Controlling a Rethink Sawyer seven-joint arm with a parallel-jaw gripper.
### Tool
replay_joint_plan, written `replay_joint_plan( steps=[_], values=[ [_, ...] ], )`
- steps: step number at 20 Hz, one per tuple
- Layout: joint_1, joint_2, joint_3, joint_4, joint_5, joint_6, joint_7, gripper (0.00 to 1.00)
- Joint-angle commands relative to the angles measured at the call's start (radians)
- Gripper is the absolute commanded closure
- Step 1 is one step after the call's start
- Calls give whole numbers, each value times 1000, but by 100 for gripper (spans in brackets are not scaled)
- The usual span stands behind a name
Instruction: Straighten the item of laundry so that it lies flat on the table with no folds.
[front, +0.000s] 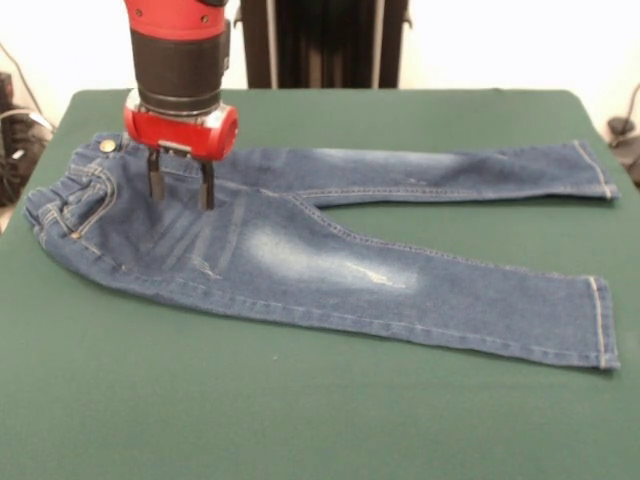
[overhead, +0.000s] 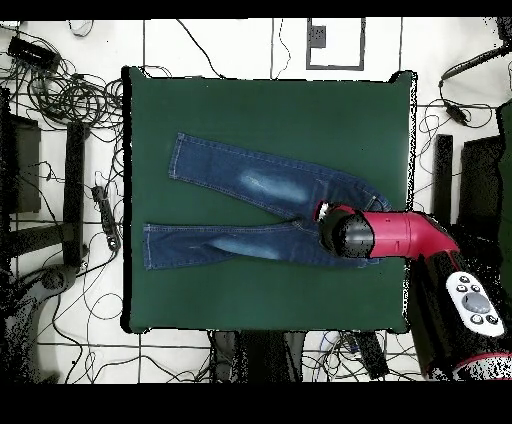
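The dark blue denim jeans lie spread on the green table, waist at the left with a brass button, both legs stretching right with a gap between them. Faded whitish patches mark the near leg's thigh. In the overhead view the jeans lie with the waist at the right and the legs pointing left. My gripper hangs over the seat just right of the waistband, fingers open and apart, tips at or just above the denim. From above, the arm hides the waist.
Cables and equipment cover the floor around the table in the overhead view. The robot's pedestal stands at the lower right. A dark stand rises behind the table's far edge.
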Motion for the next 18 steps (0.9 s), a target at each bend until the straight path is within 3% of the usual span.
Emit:
replay_joint_plan(
  steps=[1,7,18],
  values=[
    [116,-74,-9,58,135,163,144,0],
    [198,-63,-51,66,232,162,223,0],
    [400,93,-192,-9,409,-11,398,0]
  ],
)
